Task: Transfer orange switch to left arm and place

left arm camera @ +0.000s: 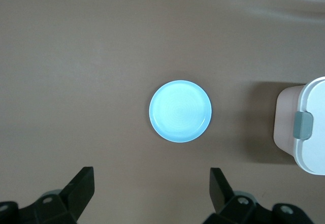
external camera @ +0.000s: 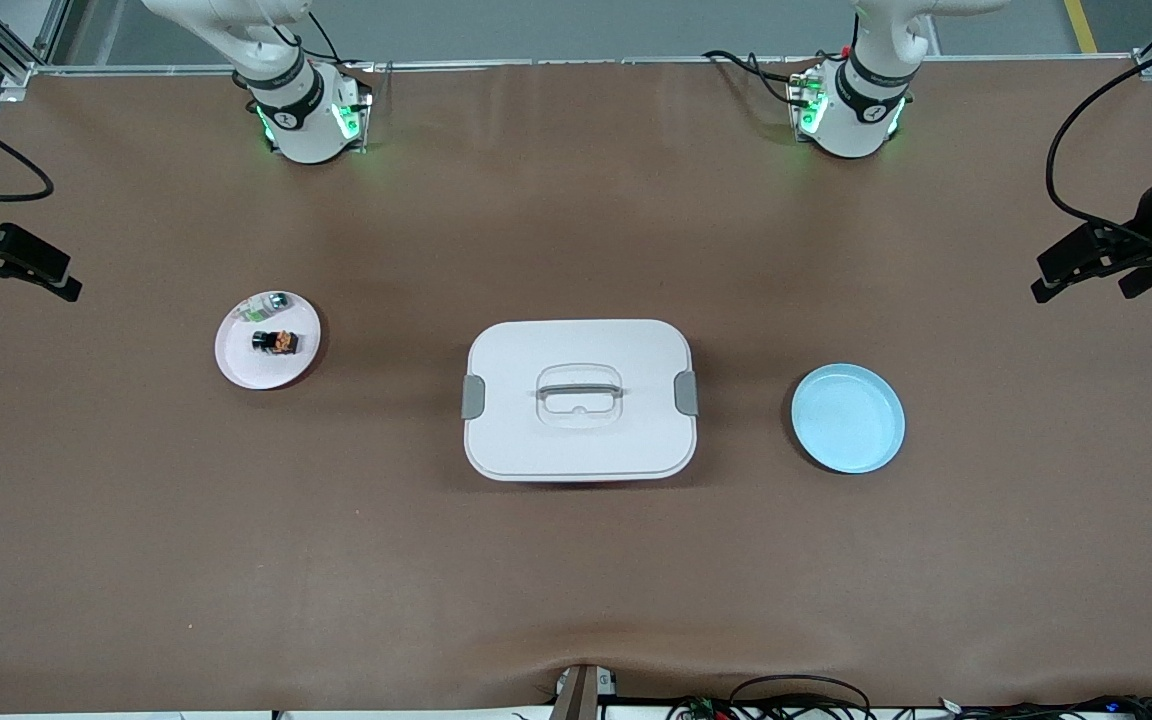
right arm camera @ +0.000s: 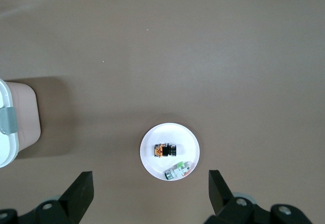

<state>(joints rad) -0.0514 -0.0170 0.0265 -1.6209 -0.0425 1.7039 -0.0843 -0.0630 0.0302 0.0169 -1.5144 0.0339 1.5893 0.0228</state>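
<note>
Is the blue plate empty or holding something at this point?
Empty. The blue plate shows only bare surface in the front and left wrist views; the orange switch lies on the pink plate.

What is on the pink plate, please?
The pink plate holds the orange switch and a clear-and-green part, lying apart. Whatever lies beneath them is covered.

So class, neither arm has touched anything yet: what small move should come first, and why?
Probably lower the open right gripper toward the orange switch on the pink plate; the left gripper waits open above the blue plate, the box between.
</note>
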